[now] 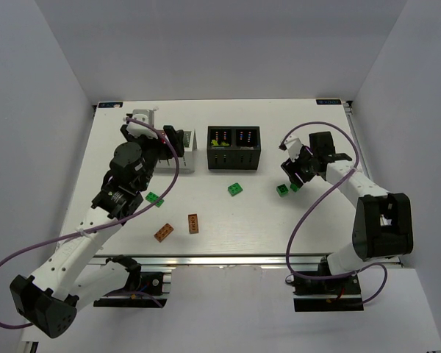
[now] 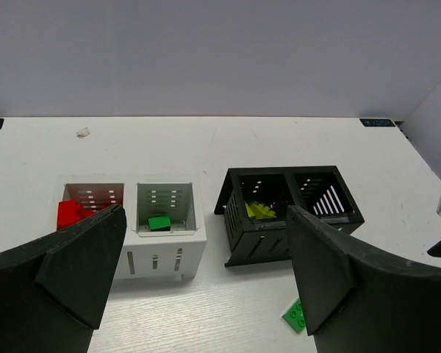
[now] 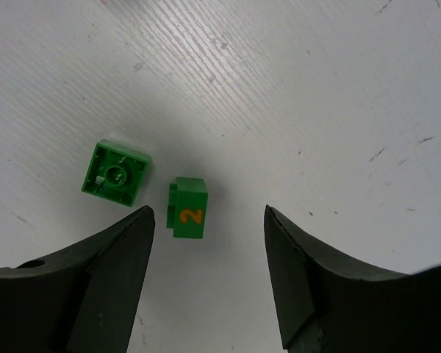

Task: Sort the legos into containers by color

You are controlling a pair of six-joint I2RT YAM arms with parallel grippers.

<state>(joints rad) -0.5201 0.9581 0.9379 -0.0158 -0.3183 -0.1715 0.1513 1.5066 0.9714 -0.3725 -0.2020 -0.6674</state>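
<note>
My right gripper (image 3: 208,213) is open and hovers just above two green legos: an upside-down brick (image 3: 115,173) and a small one marked "2" (image 3: 188,208), which lies between the fingertips. From above, this gripper (image 1: 291,178) is over that pair (image 1: 282,190). My left gripper (image 2: 206,272) is open and empty, facing the white container (image 2: 162,246), which holds a red lego (image 2: 72,213) and a green lego (image 2: 159,221). The black container (image 2: 279,239) holds a yellow-green lego (image 2: 261,211). From above, the left gripper (image 1: 173,140) covers most of the white container (image 1: 190,147).
Loose on the table are a green lego (image 1: 155,198) under the left arm, another green lego (image 1: 235,189) in front of the black container (image 1: 234,156), and two brown-orange legos (image 1: 164,232) (image 1: 193,223) nearer the front edge.
</note>
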